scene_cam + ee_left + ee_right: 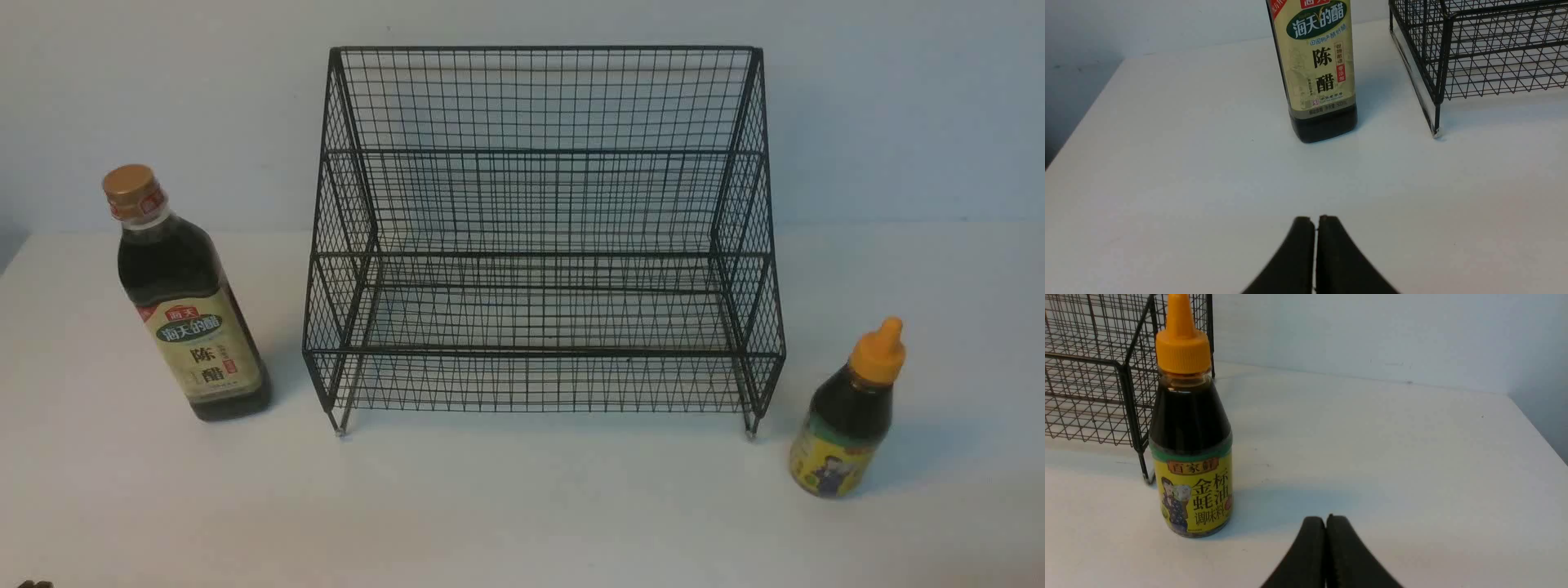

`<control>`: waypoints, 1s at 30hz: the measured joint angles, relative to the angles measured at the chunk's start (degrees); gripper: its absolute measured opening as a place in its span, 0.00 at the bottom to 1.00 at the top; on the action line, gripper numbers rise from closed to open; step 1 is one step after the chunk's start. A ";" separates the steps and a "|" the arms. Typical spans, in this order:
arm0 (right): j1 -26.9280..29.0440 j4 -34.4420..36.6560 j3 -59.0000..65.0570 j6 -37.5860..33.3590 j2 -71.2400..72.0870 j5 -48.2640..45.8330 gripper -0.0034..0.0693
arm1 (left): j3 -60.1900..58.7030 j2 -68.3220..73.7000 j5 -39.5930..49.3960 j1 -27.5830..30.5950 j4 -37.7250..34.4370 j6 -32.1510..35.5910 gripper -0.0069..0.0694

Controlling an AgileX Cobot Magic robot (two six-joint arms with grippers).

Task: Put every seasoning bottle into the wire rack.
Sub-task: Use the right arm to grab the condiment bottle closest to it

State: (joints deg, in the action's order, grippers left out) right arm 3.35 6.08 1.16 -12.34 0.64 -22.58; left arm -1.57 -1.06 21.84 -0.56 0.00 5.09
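Front view: tall bottle (196, 327), short bottle (845, 425) flank wire rack (539, 351). Left gripper (1315, 218), right gripper (1326, 517) closed, empty. Risk: unopened jaws may knock tall bottle over.

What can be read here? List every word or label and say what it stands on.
"海天的醋": green oval on the tall bottle, beige label.
"陈醋": large black characters, same label.
"金标蚝油": yellow label of the short bottle.
"调味料": same yellow label, beneath it.
Small print on both labels and the short bottle's banner: too blurred to read.
No text on the wire rack.
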 joint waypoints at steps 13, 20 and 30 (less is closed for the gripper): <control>0.00 0.00 0.00 0.00 0.00 0.00 0.03 | 0.00 0.00 0.00 0.00 0.00 0.00 0.08; 0.00 0.00 0.00 0.00 0.00 0.00 0.03 | 0.00 0.00 0.00 0.00 0.00 0.00 0.08; -0.42 9.92 0.48 4.66 0.00 10.12 0.03 | 0.00 0.00 0.00 0.00 0.00 0.00 0.08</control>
State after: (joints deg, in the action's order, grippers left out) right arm 2.93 16.00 1.64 -7.67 0.64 -12.47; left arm -1.57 -1.06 21.84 -0.56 0.00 5.09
